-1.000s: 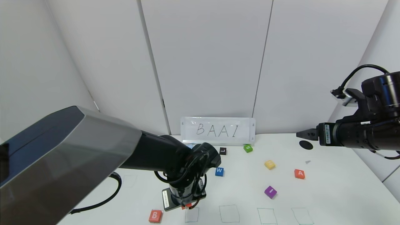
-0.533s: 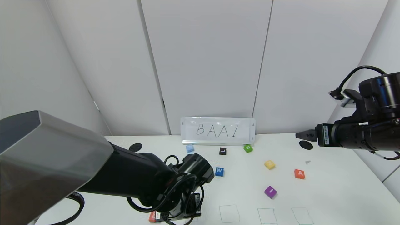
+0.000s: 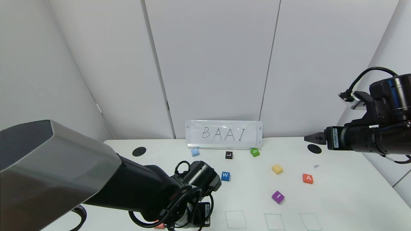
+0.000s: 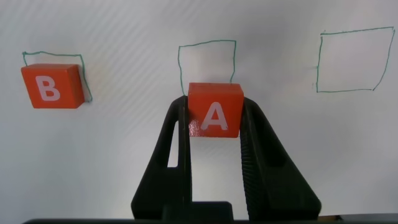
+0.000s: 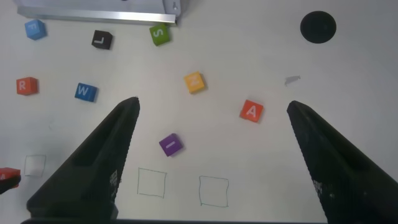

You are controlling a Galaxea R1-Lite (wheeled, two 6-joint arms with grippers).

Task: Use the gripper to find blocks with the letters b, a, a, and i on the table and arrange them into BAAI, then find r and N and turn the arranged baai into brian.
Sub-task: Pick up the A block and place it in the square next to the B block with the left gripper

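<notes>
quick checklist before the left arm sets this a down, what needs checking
1. Grip: left tool shut on the A block, letter facing up: ok.
2. B block placed: it sits in the first green square, overlapping one edge line: ok.
3. Target: second green square is bare, just beyond the held block: ok.
4. Alignment: the A block overlaps only the square's near edge, not yet centred: not ok.
5. Height above the table: a few centimetres at the fingertips.
6. Right tool open and high over the loose blocks, away from the squares: ok.
</notes>
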